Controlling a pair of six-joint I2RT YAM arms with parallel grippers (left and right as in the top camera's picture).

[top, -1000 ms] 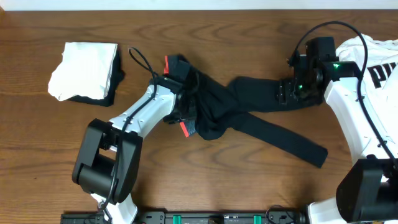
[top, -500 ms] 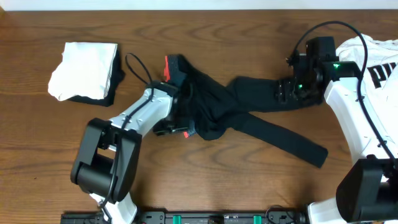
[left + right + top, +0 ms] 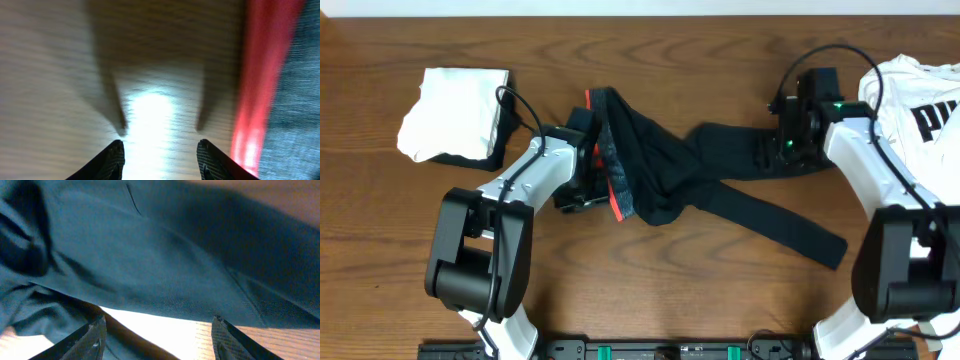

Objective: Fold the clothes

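Observation:
Black leggings (image 3: 670, 170) lie crumpled in the middle of the table, their red-orange waistband (image 3: 608, 165) running along the left edge. My left gripper (image 3: 576, 188) hovers open over bare wood just left of that waistband (image 3: 262, 75), with nothing between its fingertips (image 3: 116, 152). My right gripper (image 3: 778, 150) stands open low over the upper leg's end. The black fabric (image 3: 165, 255) fills its wrist view, and lit table shows between its fingertips (image 3: 97, 335). The lower leg (image 3: 790, 230) stretches toward the front right.
A white T-shirt with black lettering (image 3: 920, 90) lies under the right arm at the far right. A white folded cloth (image 3: 455, 112) rests on a dark garment at the back left. Bare wooden table (image 3: 650, 290) lies in front of the leggings.
My left gripper has pulled back to the left off the leggings, onto bare wood. The waistband now lies as a long red strip. The right gripper shifted slightly left.

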